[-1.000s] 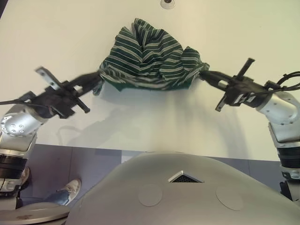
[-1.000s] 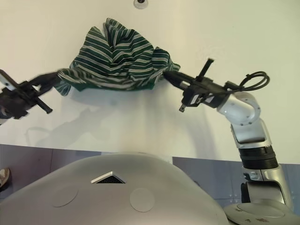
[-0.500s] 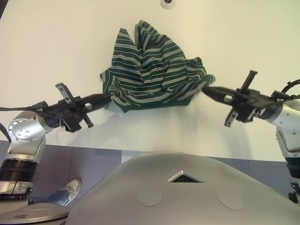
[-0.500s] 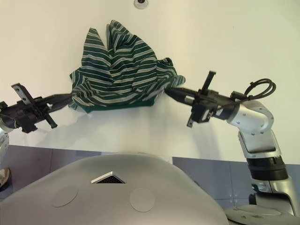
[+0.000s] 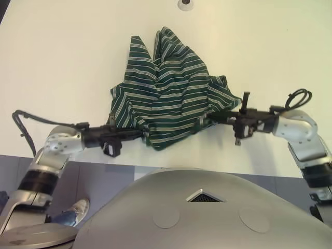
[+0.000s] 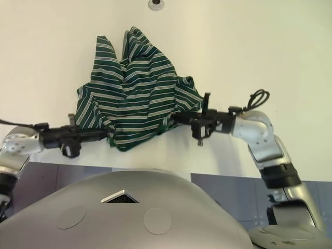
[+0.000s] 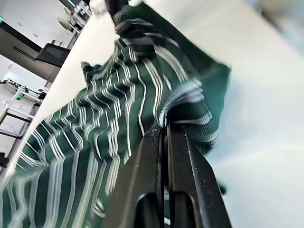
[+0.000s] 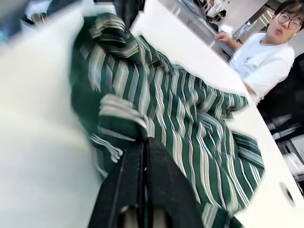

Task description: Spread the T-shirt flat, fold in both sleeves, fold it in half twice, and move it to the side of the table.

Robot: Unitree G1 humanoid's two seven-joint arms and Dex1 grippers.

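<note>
A green T-shirt (image 5: 168,93) with white stripes lies crumpled on the white table (image 5: 62,67), its near edge close to the table's front. My left gripper (image 5: 141,133) is shut on the shirt's near left hem (image 7: 183,102). My right gripper (image 5: 210,117) is shut on the shirt's near right edge (image 8: 118,116). Both arms reach in low from the sides, the grippers close together over the near part of the cloth. Between the two grips the fabric sags in loose folds, and the far part of the shirt stays bunched up.
A small round fitting (image 5: 184,4) sits at the table's far edge, beyond the shirt. Bare tabletop lies to the left and right of the shirt. The table's front edge (image 5: 104,165) runs just below both grippers.
Both grippers have drawn the shirt's near edge toward the table's front and come closer together. The cloth has stretched out lengthwise from a wide bunch.
</note>
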